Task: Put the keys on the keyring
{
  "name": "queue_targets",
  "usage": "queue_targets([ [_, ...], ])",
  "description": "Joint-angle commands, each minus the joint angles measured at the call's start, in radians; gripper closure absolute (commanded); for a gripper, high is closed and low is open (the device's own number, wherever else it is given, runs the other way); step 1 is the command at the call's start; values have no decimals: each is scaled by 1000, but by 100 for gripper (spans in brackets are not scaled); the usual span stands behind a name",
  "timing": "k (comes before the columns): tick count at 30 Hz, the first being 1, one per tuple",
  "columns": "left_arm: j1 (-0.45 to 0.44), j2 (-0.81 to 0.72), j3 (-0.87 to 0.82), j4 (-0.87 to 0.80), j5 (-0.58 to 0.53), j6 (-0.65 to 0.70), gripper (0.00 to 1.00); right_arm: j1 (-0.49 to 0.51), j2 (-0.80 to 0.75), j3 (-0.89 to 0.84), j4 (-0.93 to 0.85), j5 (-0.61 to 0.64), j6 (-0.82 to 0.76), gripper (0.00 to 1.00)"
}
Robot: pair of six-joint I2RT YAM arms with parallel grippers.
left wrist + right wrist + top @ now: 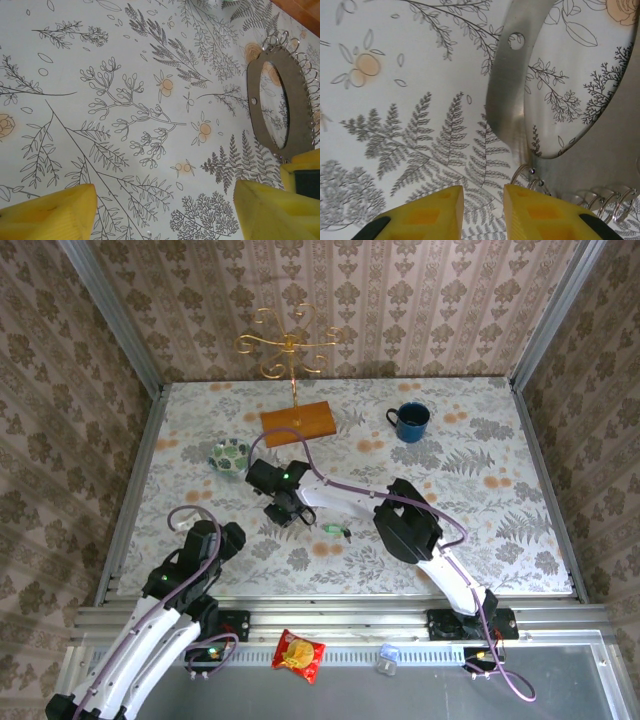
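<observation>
Keyring (259, 115) cut off by frame, left jaws wide, empty, right jaws narrow, hold unclear

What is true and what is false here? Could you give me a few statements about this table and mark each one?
1. The blue mug stands near the far edge of the table. True.
2. The left gripper is clamped on the keyring. False: its fingers stand wide apart over bare table, with the keyring off to one side.
3. The green-headed key lies on the table. True.
4. The green bowl sits inside the mug. False: it stands on the table, well left of the mug.
5. Small wire rings line the keyring's outer edge. True.
</observation>
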Motion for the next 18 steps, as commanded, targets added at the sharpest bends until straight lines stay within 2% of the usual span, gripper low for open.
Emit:
queue_targets([
  [1,-5,-13,-4,-25,-21,-15,27,0,29,43,-82,68,-23,71],
  [18,-5,-14,-1,-22,-23,-14,27,6,79,98,-141,118,-51,76],
])
